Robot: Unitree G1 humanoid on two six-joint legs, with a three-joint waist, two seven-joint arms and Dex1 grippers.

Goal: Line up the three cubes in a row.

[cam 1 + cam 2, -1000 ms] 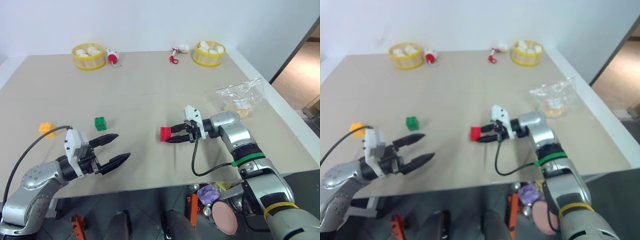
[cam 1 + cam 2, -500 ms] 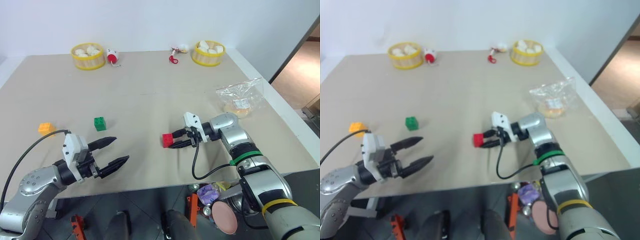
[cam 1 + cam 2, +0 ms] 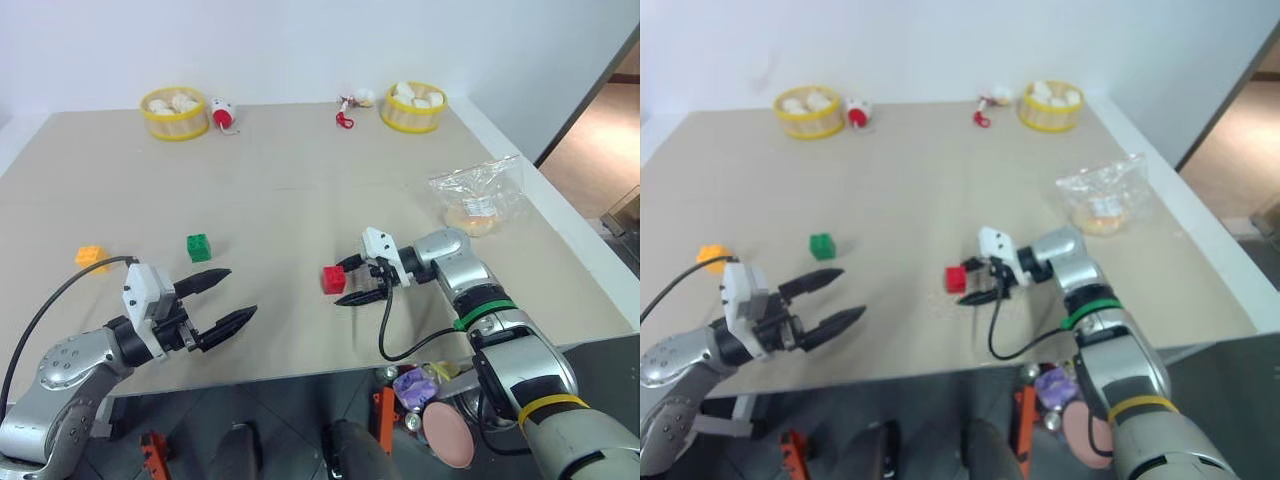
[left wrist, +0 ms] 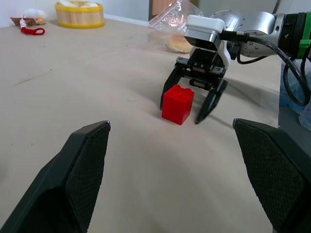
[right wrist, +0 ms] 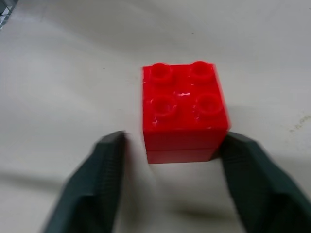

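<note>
The right gripper (image 3: 352,281) has its two black fingers spread, one on each side of the red cube (image 3: 334,279), which sits studs-up on the table (image 3: 300,180) right at the fingertips. In the right wrist view one finger looks to be just clear of the cube's side while the other seems to brush its corner, though the blur there leaves that uncertain. I read the cube as set down, not gripped. What the coming move turns on is where the other two cubes lie from this claw: both are well off to its left, across the table, the green cube (image 3: 199,247) nearer and the orange-yellow cube (image 3: 91,257) farther out. The left gripper (image 3: 224,300) hangs with its fingers wide and nothing between them, the green cube just ahead of it and the orange-yellow one off to its left. So the left arm is the nearer one for either remaining cube, and the row is not yet formed.
</note>
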